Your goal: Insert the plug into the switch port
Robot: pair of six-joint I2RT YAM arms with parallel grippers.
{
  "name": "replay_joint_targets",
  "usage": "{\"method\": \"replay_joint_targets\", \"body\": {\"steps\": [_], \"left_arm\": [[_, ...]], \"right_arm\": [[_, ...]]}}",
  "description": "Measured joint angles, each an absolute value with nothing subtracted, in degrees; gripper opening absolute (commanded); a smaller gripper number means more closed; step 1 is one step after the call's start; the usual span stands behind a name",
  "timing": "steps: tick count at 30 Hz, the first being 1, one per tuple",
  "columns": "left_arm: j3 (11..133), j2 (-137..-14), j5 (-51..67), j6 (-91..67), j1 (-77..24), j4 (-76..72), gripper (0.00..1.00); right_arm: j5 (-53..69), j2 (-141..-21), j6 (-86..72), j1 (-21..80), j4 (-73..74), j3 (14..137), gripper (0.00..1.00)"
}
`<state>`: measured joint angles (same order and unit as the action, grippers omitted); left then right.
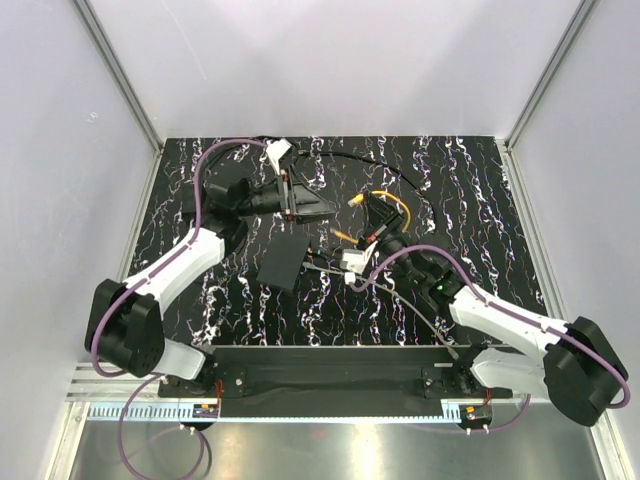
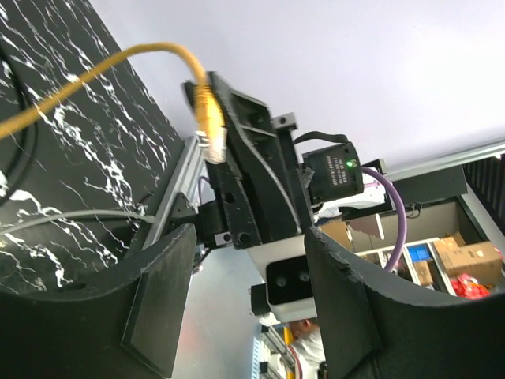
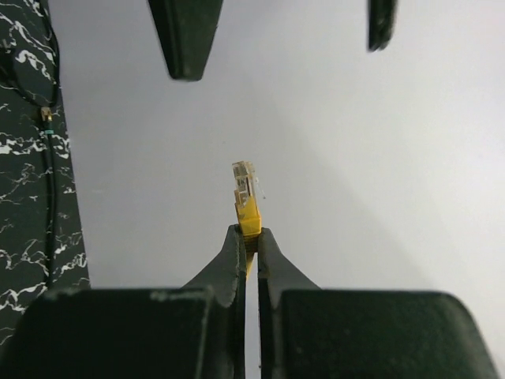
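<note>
Two grippers faced each other just beyond the black box (image 1: 283, 262), on its side away from the arm bases. The right gripper (image 3: 246, 237) was pinched shut on the yellow plug (image 3: 245, 193). The plug's long axis pointed at the left gripper (image 1: 318, 205), whose fingers stood apart with nothing visible between them. That was not toward the box, which lay on the table (image 1: 480, 200) below and left of the plug. The left arm looked nearer the box. The switch port could not be made out, nor which edge carried it.

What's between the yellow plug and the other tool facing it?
Nothing: the right wrist view shows an open gap from the plug to the left tool.
</note>
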<state>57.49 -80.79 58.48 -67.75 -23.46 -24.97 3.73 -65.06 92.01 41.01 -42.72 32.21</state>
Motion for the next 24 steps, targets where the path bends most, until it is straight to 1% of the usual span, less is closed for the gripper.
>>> {"method": "replay_joint_targets", "body": {"steps": [5, 14, 18, 22, 23, 24], "left_arm": [[57.49, -82.61, 58.35, -67.85, -25.45, -25.23, 0.58], [57.74, -85.08, 58.04, -68.23, -27.05, -25.85, 0.57], [58.19, -86.39, 58.06, -69.49, -27.99, -27.35, 0.54], [58.19, -86.91, 58.08, -72.01, -28.34, -30.57, 0.45], [58.19, -86.98, 58.08, -72.51, -28.36, -31.48, 0.39], [58.19, -87.0, 58.08, -73.14, -28.38, -32.21, 0.36]], "right_arm": [[3.95, -63.16, 94.26, 41.69, -43.68, 30.55, 0.0], [3.88, -61.04, 95.79, 45.76, -43.64, 29.82, 0.0], [3.22, -60.95, 96.31, 47.27, -43.57, 29.34, 0.0], [2.94, -60.55, 96.66, 48.69, -43.53, 28.97, 0.0], [2.9, -60.36, 96.68, 48.88, -43.48, 28.84, 0.0], [2.81, -60.2, 96.71, 49.04, -43.48, 28.77, 0.0]]}}
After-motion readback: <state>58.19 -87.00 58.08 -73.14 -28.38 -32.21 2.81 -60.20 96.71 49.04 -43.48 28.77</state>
